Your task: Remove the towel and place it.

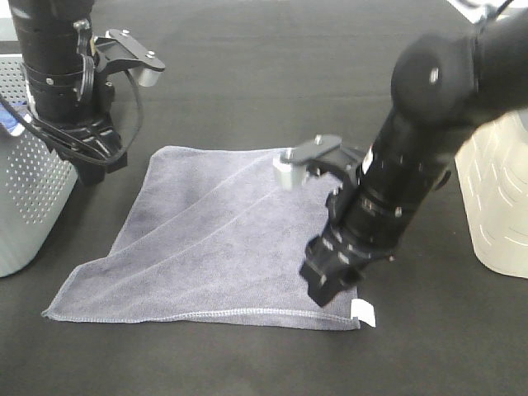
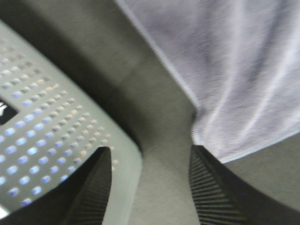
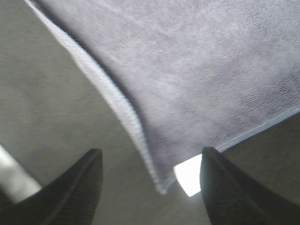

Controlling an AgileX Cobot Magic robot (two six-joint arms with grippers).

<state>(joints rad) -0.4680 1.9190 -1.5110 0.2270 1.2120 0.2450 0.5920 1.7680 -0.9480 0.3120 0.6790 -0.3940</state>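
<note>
The grey-lavender towel [image 1: 223,247] lies spread flat on the black table, its white tag [image 1: 363,313] at the near right corner. My left gripper [image 1: 92,169] hangs open just off the towel's far left corner. In the left wrist view that corner of the towel [image 2: 225,84] lies beside one of the dark fingers [image 2: 211,192], and bare table and the basket's edge show inside the left gripper [image 2: 150,187]. My right gripper [image 1: 330,285] stands open over the tagged corner. The right wrist view shows the towel's hem corner [image 3: 159,183] and tag [image 3: 190,176] in the gap of the right gripper [image 3: 154,187], ungripped.
A grey perforated basket [image 1: 25,190] stands at the left edge, close to my left gripper, and fills one side of the left wrist view [image 2: 42,140]. A white slotted container [image 1: 495,198] stands at the right. Black table [image 1: 247,74] surrounds the towel.
</note>
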